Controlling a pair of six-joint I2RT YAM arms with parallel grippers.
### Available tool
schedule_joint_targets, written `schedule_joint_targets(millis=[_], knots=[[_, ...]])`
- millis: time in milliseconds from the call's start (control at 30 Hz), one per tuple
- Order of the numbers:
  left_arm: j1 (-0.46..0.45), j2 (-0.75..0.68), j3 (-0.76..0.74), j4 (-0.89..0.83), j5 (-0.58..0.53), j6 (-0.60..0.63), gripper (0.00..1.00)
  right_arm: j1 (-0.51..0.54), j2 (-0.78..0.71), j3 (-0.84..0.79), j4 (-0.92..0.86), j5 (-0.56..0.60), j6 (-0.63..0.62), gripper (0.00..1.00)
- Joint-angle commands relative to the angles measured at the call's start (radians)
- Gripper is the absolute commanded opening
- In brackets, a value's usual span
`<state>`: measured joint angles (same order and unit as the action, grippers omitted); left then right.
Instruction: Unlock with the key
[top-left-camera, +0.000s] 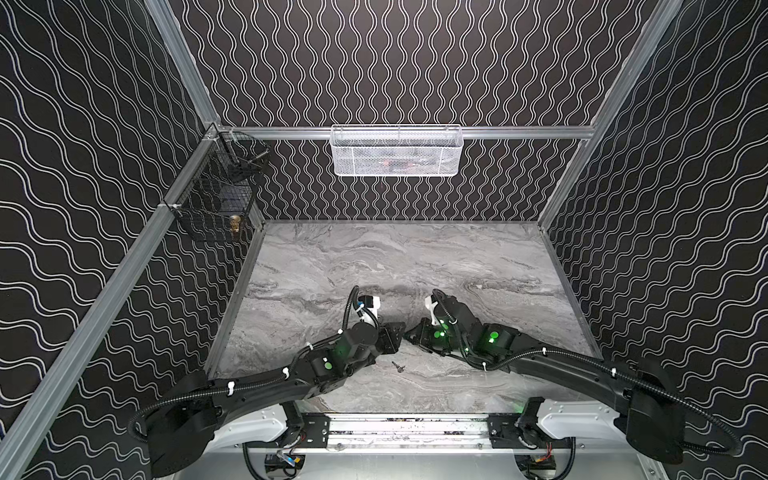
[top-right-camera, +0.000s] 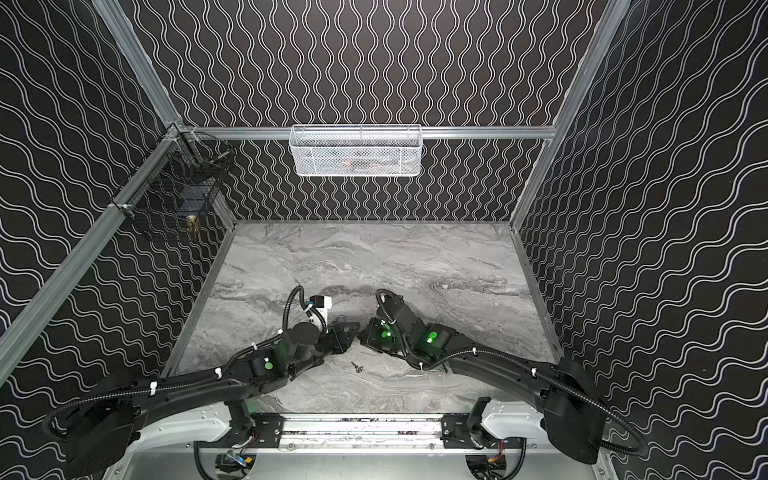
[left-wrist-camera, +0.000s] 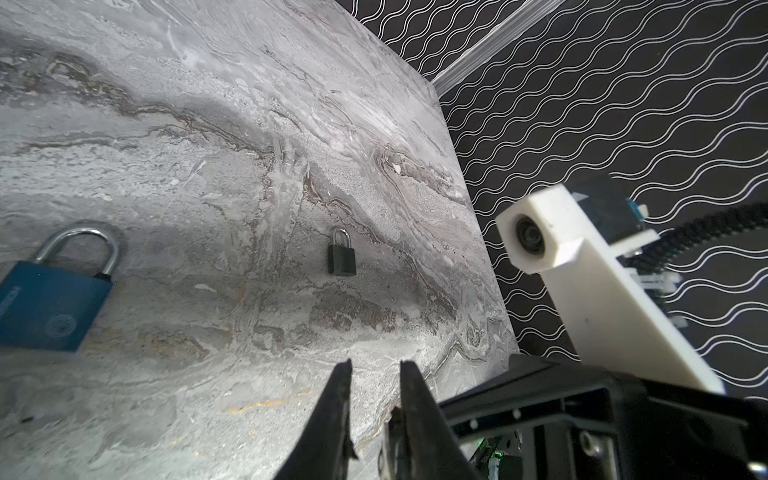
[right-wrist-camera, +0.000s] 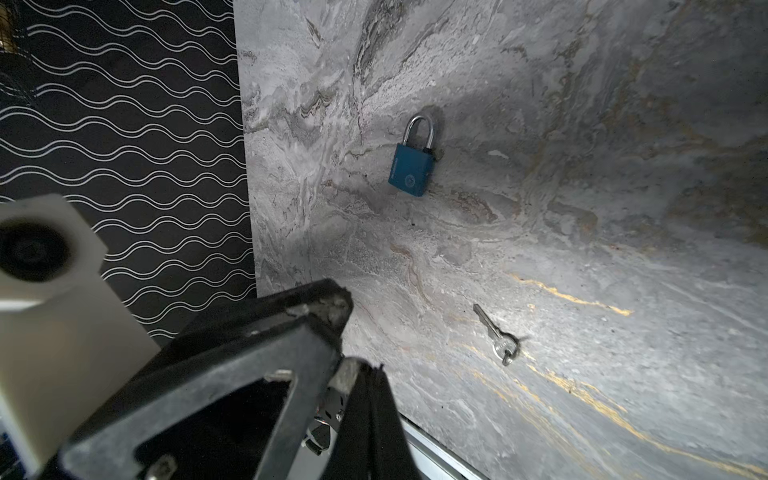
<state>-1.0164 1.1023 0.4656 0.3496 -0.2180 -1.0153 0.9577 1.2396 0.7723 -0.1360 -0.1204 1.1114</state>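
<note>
A small silver key (top-left-camera: 398, 366) on a ring lies flat on the marble table (top-left-camera: 415, 257), just in front of where my two grippers meet; the right wrist view also shows the key (right-wrist-camera: 496, 336). A blue padlock (right-wrist-camera: 412, 160) with its shackle closed lies on the table beyond the key, and it also appears in the left wrist view (left-wrist-camera: 50, 299). A smaller black padlock (left-wrist-camera: 341, 254) lies farther off. My left gripper (left-wrist-camera: 376, 365) has a narrow gap between its fingers and holds nothing. My right gripper (right-wrist-camera: 370, 370) is shut and empty. In both top views the arms hide the padlocks.
A white mesh basket (top-left-camera: 397, 150) hangs on the back rail. A black wire basket (top-left-camera: 216, 195) holding a brass piece hangs on the left wall. Patterned walls close in three sides of the table. The two grippers (top-left-camera: 403, 336) nearly touch tip to tip.
</note>
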Motion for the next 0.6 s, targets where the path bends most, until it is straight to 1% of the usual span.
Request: schedule_joint_targets(millis=[0,33,133,267,300,333,367,433,500,567], knots=[[-0.001,0.004,0.001,0.049,-0.014,-0.002,0.14,0.001,-0.006,-0.008,0.054,0.008,0.027,0.00],[-0.001,0.006,-0.002,0.055,-0.012,-0.003,0.13,0.001,-0.005,-0.009,0.054,0.008,0.025,0.00],[-0.001,0.011,-0.013,0.079,-0.008,-0.010,0.01,0.001,0.004,0.010,0.033,0.010,0.012,0.00],[0.000,0.013,0.006,0.041,-0.009,0.008,0.00,0.001,0.001,0.004,0.053,0.005,0.002,0.00],[-0.001,0.013,0.016,0.019,-0.011,0.019,0.00,0.001,-0.001,0.005,0.049,0.008,-0.005,0.04],[-0.001,0.011,0.028,-0.007,-0.016,0.029,0.00,0.001,-0.006,0.005,0.043,0.013,-0.011,0.10],[-0.001,0.007,0.039,-0.026,-0.021,0.043,0.00,0.002,-0.011,0.004,0.042,0.015,-0.017,0.15],[0.001,-0.008,0.058,-0.072,-0.037,0.082,0.00,0.001,-0.029,-0.003,0.034,0.029,-0.031,0.21],[0.009,-0.021,0.074,-0.097,-0.025,0.131,0.00,0.000,-0.057,-0.005,0.024,0.051,-0.058,0.31],[0.029,-0.031,0.101,-0.125,0.017,0.198,0.00,0.000,-0.092,-0.001,0.000,0.076,-0.103,0.34]])
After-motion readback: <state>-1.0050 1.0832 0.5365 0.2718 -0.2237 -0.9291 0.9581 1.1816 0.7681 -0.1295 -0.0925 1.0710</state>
